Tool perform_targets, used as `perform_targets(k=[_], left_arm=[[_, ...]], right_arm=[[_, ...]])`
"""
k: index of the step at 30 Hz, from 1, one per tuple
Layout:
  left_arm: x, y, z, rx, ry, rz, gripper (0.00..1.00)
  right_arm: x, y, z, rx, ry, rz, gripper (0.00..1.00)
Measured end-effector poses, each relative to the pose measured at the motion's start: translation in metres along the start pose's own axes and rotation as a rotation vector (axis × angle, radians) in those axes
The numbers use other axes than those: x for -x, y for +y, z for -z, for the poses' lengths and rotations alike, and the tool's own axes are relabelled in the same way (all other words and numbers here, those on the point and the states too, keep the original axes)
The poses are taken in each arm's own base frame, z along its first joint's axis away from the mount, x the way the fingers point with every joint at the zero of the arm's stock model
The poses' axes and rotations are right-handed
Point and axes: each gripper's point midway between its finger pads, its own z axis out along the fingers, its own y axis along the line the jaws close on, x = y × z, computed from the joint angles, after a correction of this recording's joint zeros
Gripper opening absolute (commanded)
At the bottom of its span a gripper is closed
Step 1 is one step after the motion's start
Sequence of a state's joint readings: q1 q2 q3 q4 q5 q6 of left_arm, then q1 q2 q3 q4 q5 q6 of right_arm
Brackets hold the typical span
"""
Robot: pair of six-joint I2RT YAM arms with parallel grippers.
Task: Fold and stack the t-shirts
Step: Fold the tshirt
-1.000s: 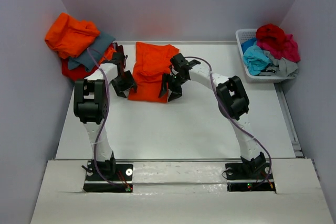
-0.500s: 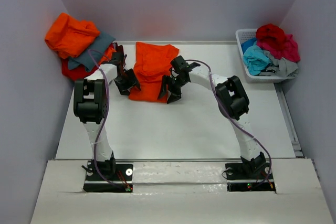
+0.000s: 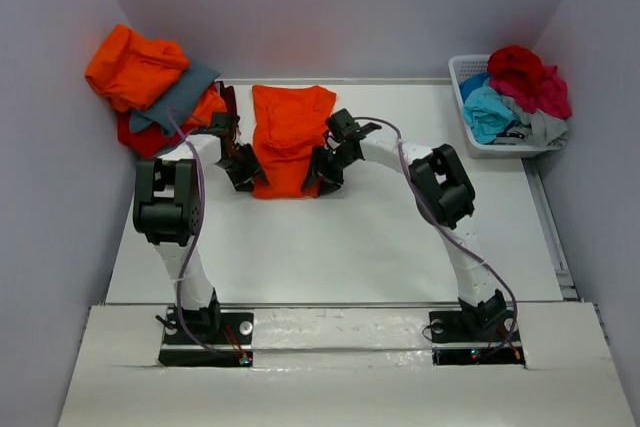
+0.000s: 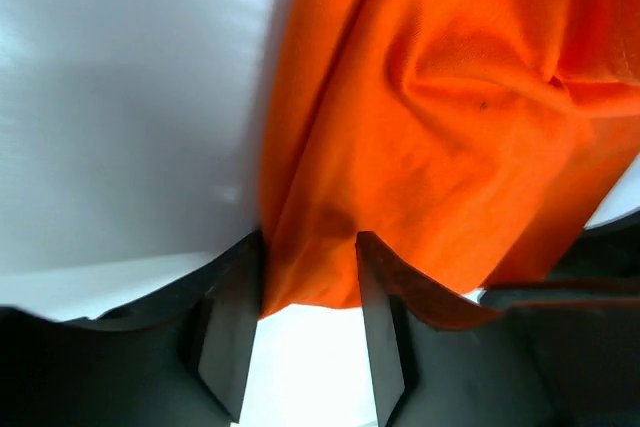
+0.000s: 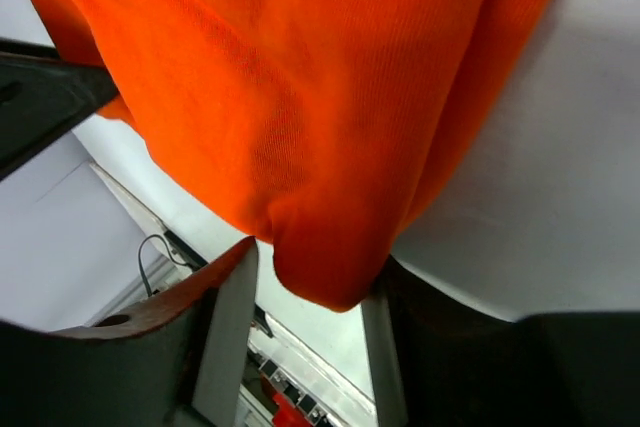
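A bright orange t-shirt (image 3: 290, 132) lies partly folded at the back middle of the table, its near hem toward the arms. My left gripper (image 3: 245, 169) stands at the hem's left corner and my right gripper (image 3: 322, 169) at its right corner. In the left wrist view the orange cloth (image 4: 450, 97) dips between the fingers of the left gripper (image 4: 310, 239), whose jaws stand apart. In the right wrist view a bunched corner of the cloth (image 5: 300, 67) hangs between the fingers of the right gripper (image 5: 318, 257), also apart.
A pile of orange (image 3: 135, 62), slate-grey (image 3: 185, 87) and orange-red shirts sits at the back left corner. A white slatted basket (image 3: 462, 72) at the back right holds red, crimson, turquoise and grey shirts. Walls close in on three sides.
The left gripper moved inward at its hem corner, the right stayed nearly in place, and the jaws of both narrowed around the cloth. The orange shirt looks about as wide as before, its upper part slightly further left.
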State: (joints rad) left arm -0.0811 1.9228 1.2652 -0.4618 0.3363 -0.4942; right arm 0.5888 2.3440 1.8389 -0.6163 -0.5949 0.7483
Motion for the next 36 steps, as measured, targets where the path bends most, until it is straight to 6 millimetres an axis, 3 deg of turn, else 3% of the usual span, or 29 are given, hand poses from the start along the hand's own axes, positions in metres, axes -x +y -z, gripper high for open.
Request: perform_targets(k=[3,4,9,14,21,29,33,34,36], left_arm=[[-0.014,0.002,-0.001,-0.016,0.046,0.02,0.29],[-0.019,0.002,-0.001,-0.021,0.06,0.024,0.26],[-0.039,0.002,0.001,-0.021,0.118,0.023,0.16],[-0.064,-0.001,0.003,-0.003,0.156,-0.036,0.14],[-0.11,-0.008,0.021,0.0,0.177,-0.136,0.13],[-0.164,-0.008,0.053,-0.035,0.174,-0.198,0.13],[-0.176,-0.01,0.073,-0.059,0.142,-0.212,0.13],[-0.179,-0.01,0.079,-0.068,0.129,-0.213,0.13],[-0.182,-0.011,0.089,-0.086,0.106,-0.217,0.15]], right_arm=[[-0.002,-0.003,-0.002,0.0,0.005,-0.011,0.33],[-0.003,-0.004,-0.002,-0.002,0.004,-0.014,0.25],[-0.014,-0.017,0.001,-0.036,0.005,-0.03,0.16],[-0.028,-0.022,0.021,-0.072,-0.019,-0.016,0.16],[-0.048,-0.012,0.058,-0.079,-0.055,0.056,0.16],[-0.101,-0.012,0.082,-0.136,-0.01,0.155,0.16],[-0.125,-0.009,0.094,-0.147,-0.002,0.188,0.17],[-0.13,-0.009,0.098,-0.146,-0.003,0.196,0.18],[-0.141,-0.006,0.104,-0.142,-0.003,0.212,0.31]])
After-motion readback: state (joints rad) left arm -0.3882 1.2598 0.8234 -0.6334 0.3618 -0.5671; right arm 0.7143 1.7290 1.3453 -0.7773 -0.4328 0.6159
